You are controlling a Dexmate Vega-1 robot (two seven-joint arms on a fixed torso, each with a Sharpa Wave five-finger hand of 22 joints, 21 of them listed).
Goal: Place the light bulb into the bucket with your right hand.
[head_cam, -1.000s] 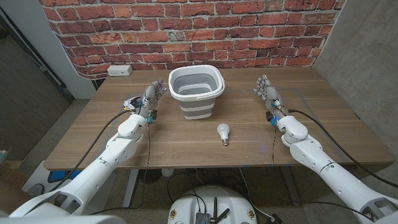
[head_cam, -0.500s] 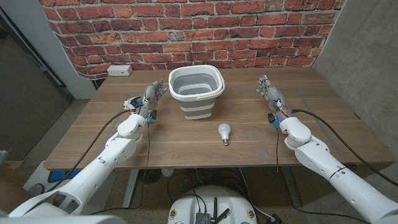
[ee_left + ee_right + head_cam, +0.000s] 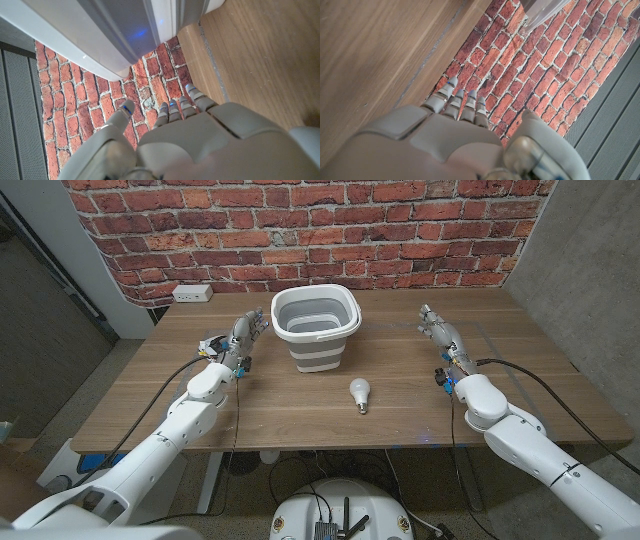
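A white light bulb (image 3: 360,393) lies on the wooden table (image 3: 300,405), just in front of the grey and white bucket (image 3: 316,327). My right hand (image 3: 440,333) is to the right of both, well apart from the bulb, its fingers straight and holding nothing. In the right wrist view that hand (image 3: 455,125) points along the table toward the brick wall. On the bucket's left, my left hand (image 3: 243,338) is open and holds nothing. The bucket's wall (image 3: 115,35) shows close in front of the left hand (image 3: 190,130) in the left wrist view.
A red brick wall (image 3: 300,230) runs behind the table. A white power strip (image 3: 193,293) lies at the table's back left corner. Bare wood lies between the bulb and my right hand.
My right arm has shifted a little to the right and toward the front, its hand tilting slightly. The left arm, the bulb and the bucket have not moved.
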